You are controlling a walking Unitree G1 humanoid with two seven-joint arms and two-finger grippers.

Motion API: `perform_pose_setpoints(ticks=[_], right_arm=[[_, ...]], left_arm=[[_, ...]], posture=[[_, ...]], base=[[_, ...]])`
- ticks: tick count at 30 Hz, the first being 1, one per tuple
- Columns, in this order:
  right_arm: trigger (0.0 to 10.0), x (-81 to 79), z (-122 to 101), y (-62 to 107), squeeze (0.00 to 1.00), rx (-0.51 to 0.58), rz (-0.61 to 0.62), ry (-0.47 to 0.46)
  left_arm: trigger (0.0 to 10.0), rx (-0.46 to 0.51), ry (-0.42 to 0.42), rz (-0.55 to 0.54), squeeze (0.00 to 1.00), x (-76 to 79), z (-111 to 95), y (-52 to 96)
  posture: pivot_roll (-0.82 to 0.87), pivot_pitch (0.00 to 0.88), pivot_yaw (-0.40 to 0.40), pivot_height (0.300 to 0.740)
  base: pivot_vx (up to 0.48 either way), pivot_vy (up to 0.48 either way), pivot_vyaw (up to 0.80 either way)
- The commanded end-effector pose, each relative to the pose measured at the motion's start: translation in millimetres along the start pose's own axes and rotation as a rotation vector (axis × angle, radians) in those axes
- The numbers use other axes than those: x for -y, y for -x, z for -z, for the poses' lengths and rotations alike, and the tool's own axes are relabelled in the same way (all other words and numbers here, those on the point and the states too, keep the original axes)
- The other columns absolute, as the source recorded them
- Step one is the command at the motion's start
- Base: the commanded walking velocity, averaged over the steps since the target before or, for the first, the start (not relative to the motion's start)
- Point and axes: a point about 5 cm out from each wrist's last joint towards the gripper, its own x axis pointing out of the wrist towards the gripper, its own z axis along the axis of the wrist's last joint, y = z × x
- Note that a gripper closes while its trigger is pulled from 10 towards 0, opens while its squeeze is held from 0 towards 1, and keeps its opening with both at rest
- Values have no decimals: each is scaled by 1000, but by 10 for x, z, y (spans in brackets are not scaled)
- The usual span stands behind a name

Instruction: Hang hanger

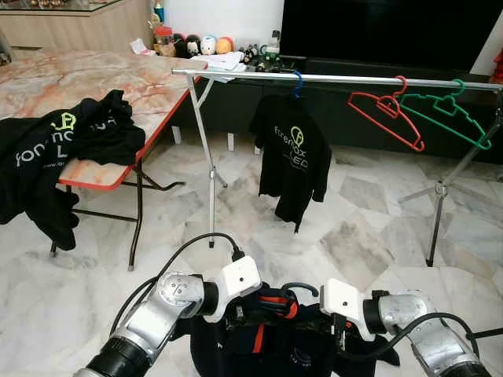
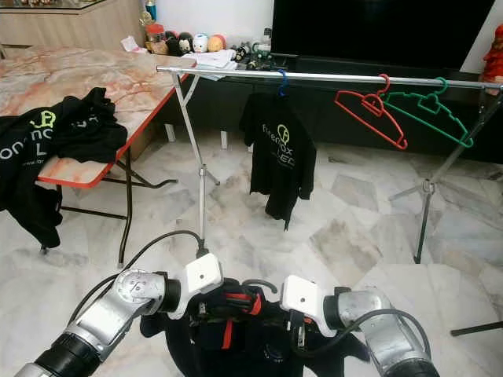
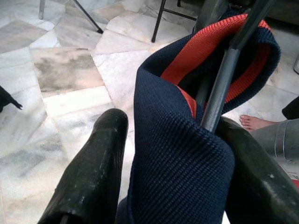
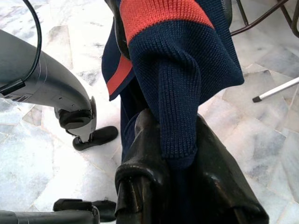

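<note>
While the navy polo shirt (image 1: 267,345) on its grey hanger (image 3: 224,74) hangs low between both arms, left gripper (image 3: 163,154) open around the collar and right gripper (image 4: 180,154) clamped on knit, it looks light but floppy (slippery too), so hold the stiff hanger

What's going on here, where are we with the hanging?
The right pincer holds a navy polo shirt on a grey hanger low in front of the robot: the left pincer open at the collar, the right pincer clamped on the fabric. The rail ahead carries a black T-shirt, a red hanger and a green hanger. The shirt is not yet hung.
</note>
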Motion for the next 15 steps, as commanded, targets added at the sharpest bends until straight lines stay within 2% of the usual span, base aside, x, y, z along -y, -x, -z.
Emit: perform_pose_setpoints(ticks=[1, 8, 9, 13, 14, 15], right_arm=[[0, 22, -23, 18, 0, 18, 13, -6], [0, 17, -9, 23, 0, 10, 10, -18], [0, 19, -6, 22, 0, 10, 13, -20], [0, 26, 9, 21, 0, 3, 20, -23], [0, 28, 13, 23, 0, 1, 23, -24], [0, 29, 17, 26, 0, -1, 24, -25]], left_arm=[[0, 39, -55, 7, 0, -19, -125, -4], [0, 10, -86, -6, 0, -44, -124, 10], [10000, 11, -102, -24, 0, -62, -139, 10], [10000, 29, -102, -22, 0, -85, -193, 38], [10000, 32, -102, -17, 94, -85, -201, 48], [10000, 31, -106, -13, 404, -85, -208, 58]], posture=[[4, 82, 3, 740], [8, 90, 4, 740], [8, 90, 4, 740], [10, 90, 4, 740], [10, 90, 4, 740], [10, 90, 4, 740]], base=[[0, 0, 0], [0, 0, 0], [0, 0, 0], [0, 0, 0], [0, 0, 0], [0, 0, 0]])
